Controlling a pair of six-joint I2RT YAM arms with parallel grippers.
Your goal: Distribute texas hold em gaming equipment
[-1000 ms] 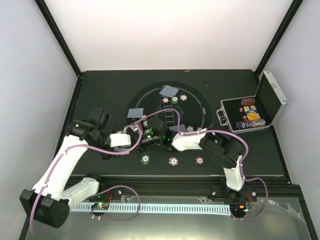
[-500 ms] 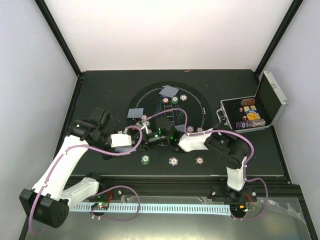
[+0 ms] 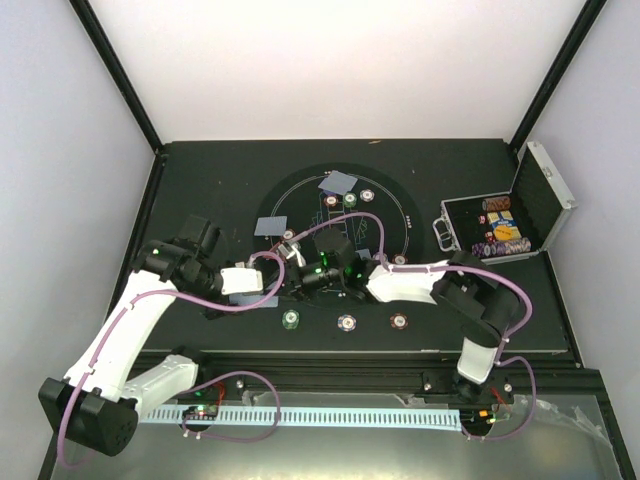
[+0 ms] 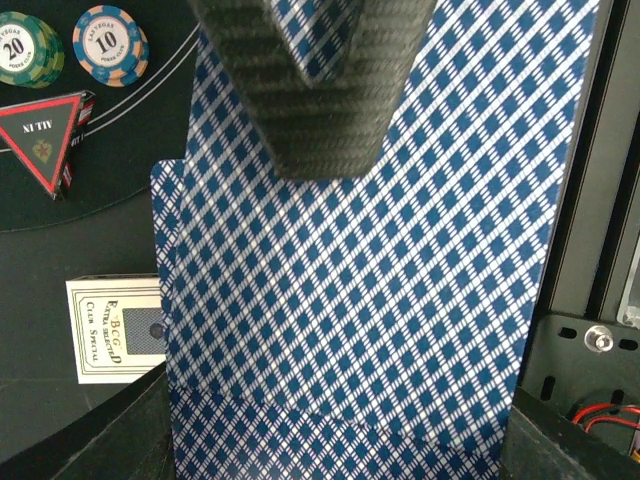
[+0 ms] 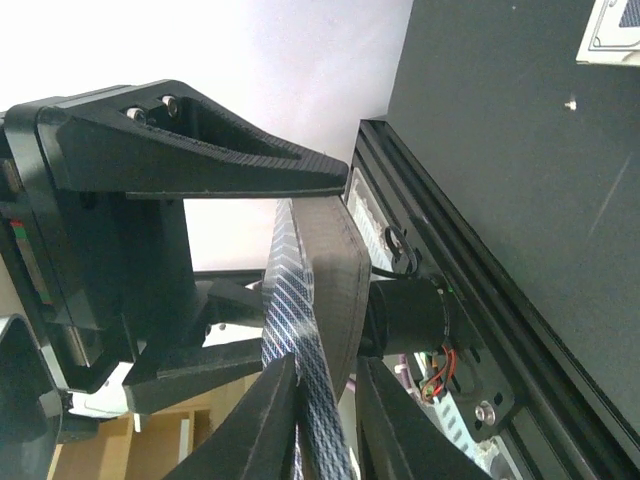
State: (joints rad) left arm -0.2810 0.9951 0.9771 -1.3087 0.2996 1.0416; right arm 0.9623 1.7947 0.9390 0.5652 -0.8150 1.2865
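Blue-checked playing cards (image 4: 380,300) hang between two claws over the near side of the black mat (image 3: 300,195).

Left claw (image 4: 325,150) is clamped on two opposite edges of the stack, one carbon finger of the right claw across the patterned backs. Right claw (image 5: 325,385) straddles the stack's edge with its fingers slightly apart, a sliver of gap on one side, so it does not look like a firm bite yet. Below on the counter (image 3: 200,180) lie a row of chips (image 3: 347,322), the red triangle marker (image 4: 42,140) and a card box (image 4: 115,330). The likely hazard is in the hand-off. If the right claw pinches more than the top card, or pulls against the left's tight hold, several cards could slide out together, bend, or scatter over the chips already laid out.
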